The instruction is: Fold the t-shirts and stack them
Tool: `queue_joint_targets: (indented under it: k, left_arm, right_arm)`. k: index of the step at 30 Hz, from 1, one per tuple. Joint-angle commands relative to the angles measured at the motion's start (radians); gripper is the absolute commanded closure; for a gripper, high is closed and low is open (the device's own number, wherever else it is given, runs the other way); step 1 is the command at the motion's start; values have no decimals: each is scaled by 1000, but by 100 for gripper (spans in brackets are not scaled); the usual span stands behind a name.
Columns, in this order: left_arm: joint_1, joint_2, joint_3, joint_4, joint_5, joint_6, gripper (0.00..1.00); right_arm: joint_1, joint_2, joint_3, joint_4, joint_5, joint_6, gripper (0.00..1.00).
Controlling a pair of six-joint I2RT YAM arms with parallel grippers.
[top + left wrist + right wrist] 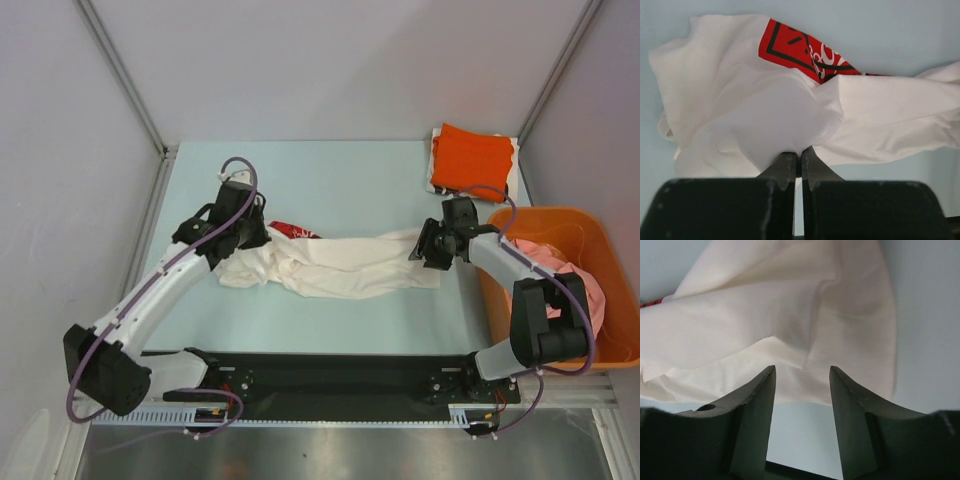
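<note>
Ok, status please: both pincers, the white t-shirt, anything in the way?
Left pincer shut on white t-shirt. Right pincer open at its other end. T-shirt crumpled, not folded. Orange basket apart, to the right.

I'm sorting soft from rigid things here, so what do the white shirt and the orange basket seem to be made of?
White shirt: looks like soft, matte cloth, possibly cotton; it lies crumpled in loose folds and wrinkles. Orange basket: looks like rigid moulded plastic, smooth finish; its rim has straight edges and rounded corners.
</note>
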Motion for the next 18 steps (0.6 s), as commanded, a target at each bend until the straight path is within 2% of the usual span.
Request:
queue_joint_targets:
  k: [1,9,18]
  left_arm:
    - [18,40,39,14,29,41,100]
    - [110,123,107,23,86,70,100]
    - [167,138,89,38,110,90,100]
  right_arm:
    - [57,-7,39,57,-24,-20,48]
    - [100,56,48,85,-6,-24,48]
    - [131,121,78,68,91,-54,49]
